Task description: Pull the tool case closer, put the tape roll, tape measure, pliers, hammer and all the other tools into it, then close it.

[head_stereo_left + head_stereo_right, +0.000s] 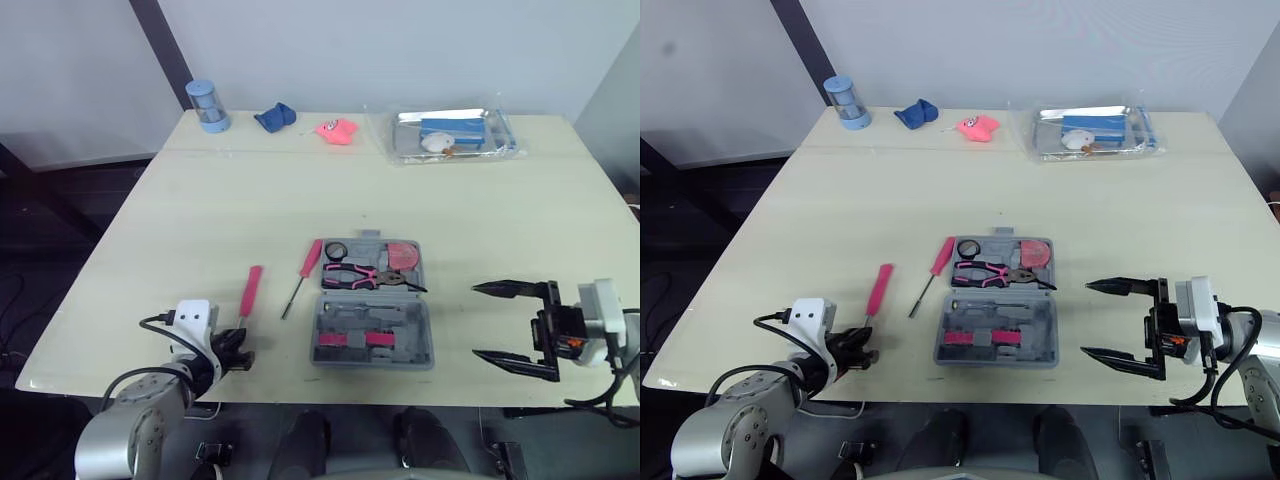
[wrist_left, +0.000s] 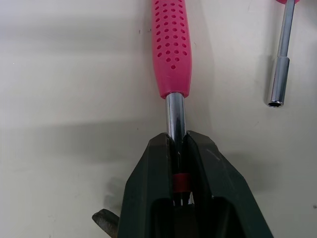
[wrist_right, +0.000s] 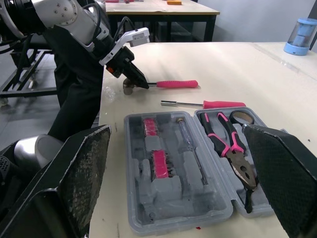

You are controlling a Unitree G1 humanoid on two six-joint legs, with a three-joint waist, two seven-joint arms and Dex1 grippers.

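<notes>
Left hand (image 2: 177, 143) clamped on hammer (image 2: 171, 49) shaft, likely for lifting; right hand (image 1: 480, 321) spread apart, open tool case (image 1: 345, 312) just beside it.

Hammer (image 2: 171, 49): dimpled pink rubbery grip, glossy metal shaft.

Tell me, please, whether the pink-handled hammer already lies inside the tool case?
No, the hammer lies on the table left of the open tool case, its steel shaft pinched by the left gripper.
</notes>
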